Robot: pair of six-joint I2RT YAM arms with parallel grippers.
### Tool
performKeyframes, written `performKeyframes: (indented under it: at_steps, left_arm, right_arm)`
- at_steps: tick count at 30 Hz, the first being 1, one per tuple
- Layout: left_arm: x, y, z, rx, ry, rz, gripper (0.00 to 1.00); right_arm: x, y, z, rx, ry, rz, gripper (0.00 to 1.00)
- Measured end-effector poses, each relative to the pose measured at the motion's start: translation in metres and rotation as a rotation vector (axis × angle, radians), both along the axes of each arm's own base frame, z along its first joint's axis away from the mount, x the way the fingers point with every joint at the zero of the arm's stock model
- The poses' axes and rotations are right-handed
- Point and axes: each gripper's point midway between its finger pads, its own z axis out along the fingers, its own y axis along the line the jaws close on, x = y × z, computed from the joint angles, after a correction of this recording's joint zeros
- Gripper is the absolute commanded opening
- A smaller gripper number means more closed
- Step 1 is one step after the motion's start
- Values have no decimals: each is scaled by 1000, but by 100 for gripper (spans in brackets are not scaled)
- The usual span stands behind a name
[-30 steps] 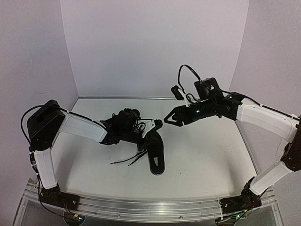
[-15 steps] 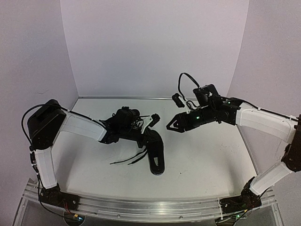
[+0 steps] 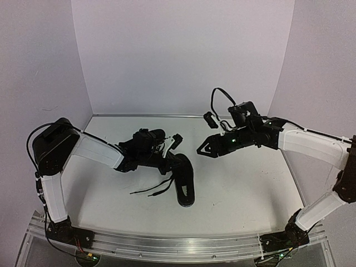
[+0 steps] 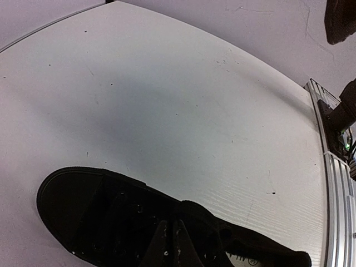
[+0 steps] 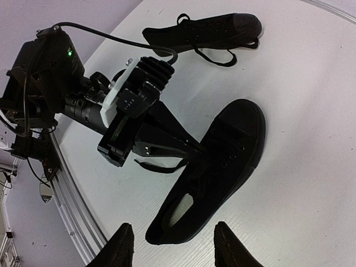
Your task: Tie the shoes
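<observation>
One black shoe [image 3: 186, 181] lies on the white table, toe toward the back; it also shows in the left wrist view [image 4: 100, 217] and the right wrist view [image 5: 222, 161]. My left gripper [image 3: 170, 159] [image 4: 171, 245] [image 5: 196, 149] is shut at the shoe's lacing, with a thin black lace [image 5: 161, 165] looping out from under its fingers. My right gripper [image 3: 202, 147] [image 5: 177, 250] is open and empty, above and to the right of the shoe. The second shoe [image 5: 206, 28] lies beyond the left arm; the top view hides it.
Loose laces [image 3: 150, 189] trail left of the shoe on the table. The left arm's wrist body [image 5: 133, 100] stands close beside the shoe. An aluminium rail [image 3: 178, 245] [image 4: 334, 167] runs along the near edge. Walls close in the back and sides.
My left wrist has rolled and drawn back a little to the left at the shoe. My right gripper has dropped lower and shifted slightly; it stays open.
</observation>
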Motion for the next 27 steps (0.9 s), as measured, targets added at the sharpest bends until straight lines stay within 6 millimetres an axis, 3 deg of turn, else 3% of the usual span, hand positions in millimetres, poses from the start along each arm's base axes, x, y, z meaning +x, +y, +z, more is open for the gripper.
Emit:
performKeyframes:
  at_steps: [9,15,24,27]
  left_arm:
    - [12,10,-5,-5,15,72,4]
    - [9,19,-17,2,30,103,8]
    - [19,26,-21,24,17,168,27]
    - [24,30,-20,34,8,201,39]
  right_arm:
    - [1,2,0,8,-2,-2,44]
    - [3,5,-11,-2,26,0,43]
    - [5,7,-17,-5,38,0,45]
    - [5,8,-17,-2,38,0,46]
